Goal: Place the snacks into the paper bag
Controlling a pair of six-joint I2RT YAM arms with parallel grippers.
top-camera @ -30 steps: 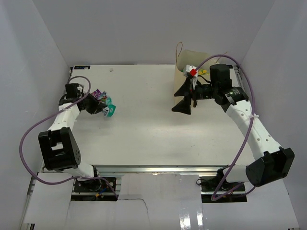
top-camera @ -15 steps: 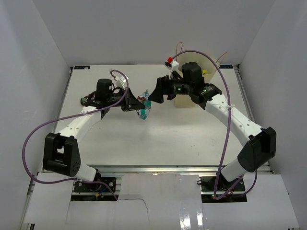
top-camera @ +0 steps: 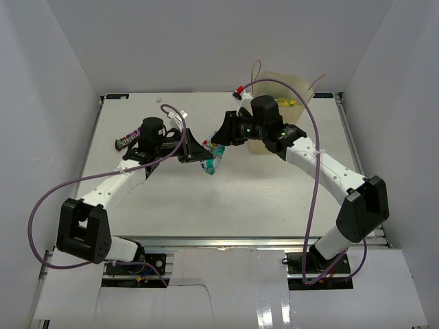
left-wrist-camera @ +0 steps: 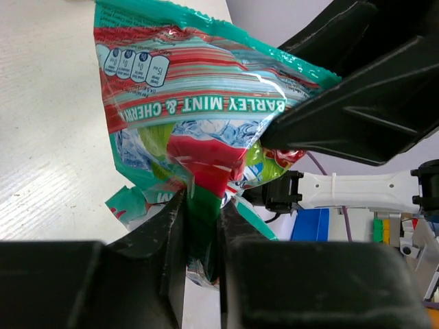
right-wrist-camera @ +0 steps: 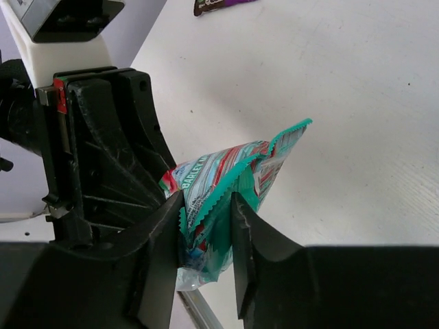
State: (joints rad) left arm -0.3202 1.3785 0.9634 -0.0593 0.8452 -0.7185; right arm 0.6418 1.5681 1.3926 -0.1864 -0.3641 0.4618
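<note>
The shiny teal-and-white snack packet (top-camera: 211,160) is held up over the white tabletop (top-camera: 240,199). It is pinched tight by the left claw (left-wrist-camera: 201,205) and the right claw (right-wrist-camera: 206,205), near the tall tan paper bag (top-camera: 278,74).

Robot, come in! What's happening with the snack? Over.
Left gripper shut on teal packet. Right gripper clamped on its other end, packet off the table. Bag behind right arm; nothing seen blocking.
</note>
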